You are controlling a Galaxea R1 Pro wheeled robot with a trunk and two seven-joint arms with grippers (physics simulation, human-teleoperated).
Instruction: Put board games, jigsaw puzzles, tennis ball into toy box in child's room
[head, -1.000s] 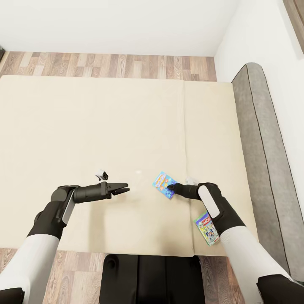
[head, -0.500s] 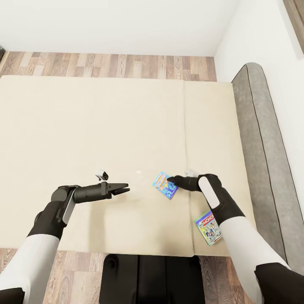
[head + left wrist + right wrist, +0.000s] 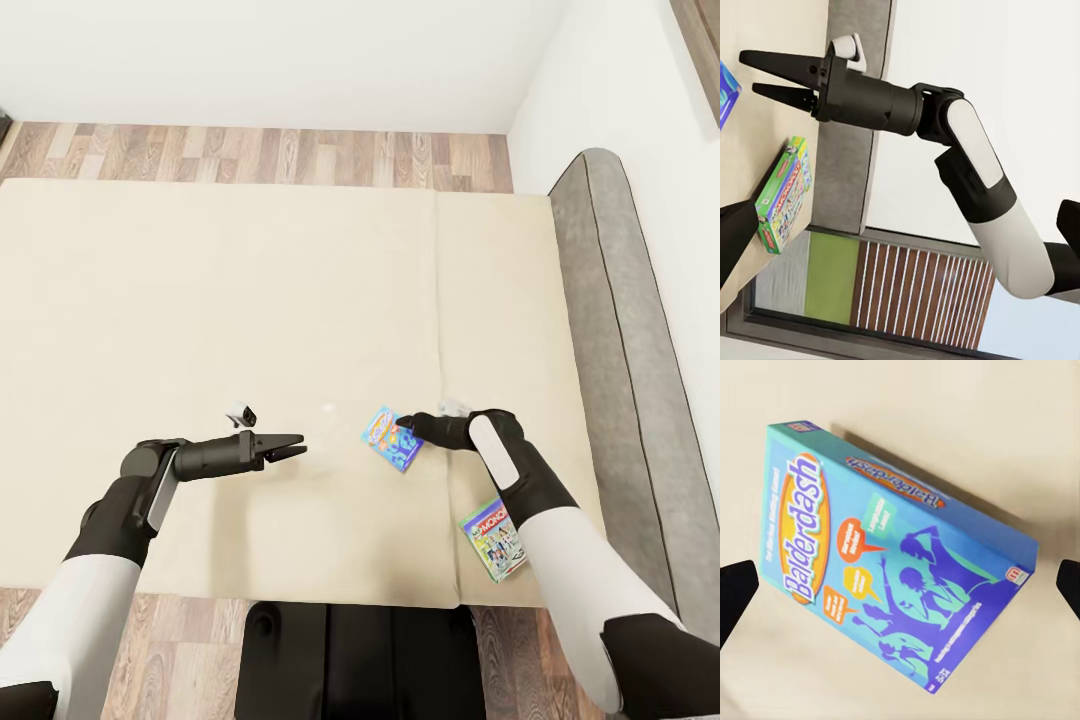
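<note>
A small blue board game (image 3: 389, 438), printed Balderdash (image 3: 900, 559), lies flat on the cream bed (image 3: 200, 300) near its front edge. My right gripper (image 3: 404, 427) hovers over the box's right end, open, its fingertips (image 3: 735, 592) spread wide to either side of the box without touching it. The left wrist view also shows the right gripper (image 3: 757, 75) with its fingers apart. A Monopoly board game (image 3: 493, 540) lies flat by the bed's front right corner, beside my right forearm, and appears again (image 3: 784, 193). My left gripper (image 3: 291, 446) hangs open and empty to the left.
A grey padded headboard (image 3: 610, 330) runs along the bed's right side against the white wall. Wooden floor (image 3: 260, 155) lies beyond the far edge of the bed. My dark base (image 3: 360, 660) stands against the bed's near edge.
My right gripper has shifted slightly away from me over the blue box, uncovering more of the Monopoly box. The left arm has not moved.
</note>
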